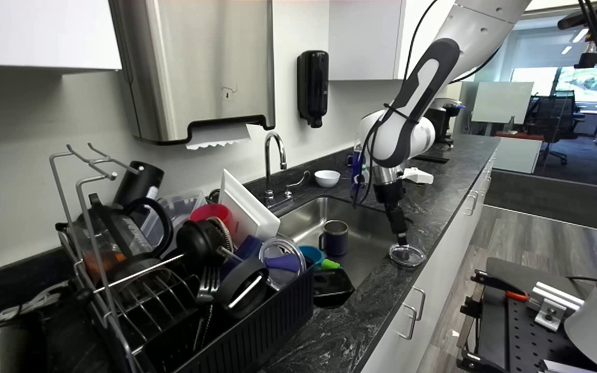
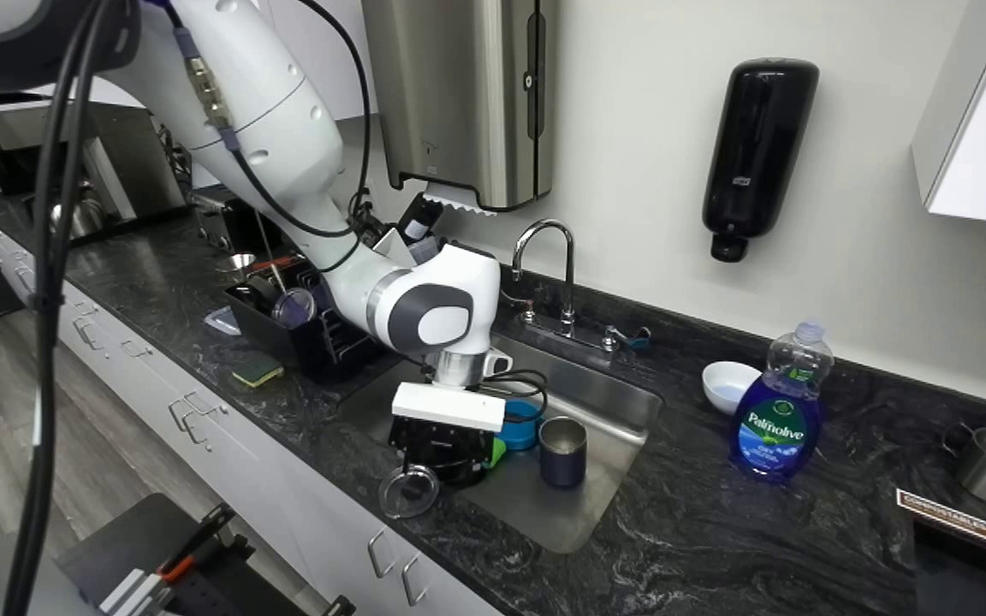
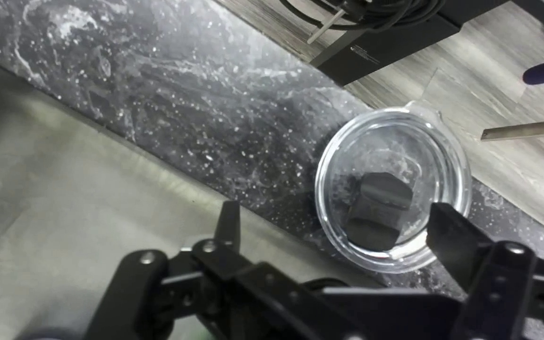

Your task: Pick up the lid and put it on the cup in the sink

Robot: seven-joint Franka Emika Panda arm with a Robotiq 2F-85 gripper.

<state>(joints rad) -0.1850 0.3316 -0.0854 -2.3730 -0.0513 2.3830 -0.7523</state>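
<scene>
Gripper (image 3: 334, 208) stands with its fingers spread wide; in the wrist view, one finger overlaps the rim of the clear lid (image 3: 391, 186). Lid lies at the edge of the counter (image 3: 196, 113), beside the sink (image 2: 536, 512). Dark-blue cup (image 2: 563, 462) stands upright inside the sink.

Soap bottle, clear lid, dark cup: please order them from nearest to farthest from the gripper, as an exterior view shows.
1. Clear lid: on the counter, below the gripper.
2. Dark cup: in the sink.
3. Soap bottle: past the sink, toward the picture's right.
</scene>
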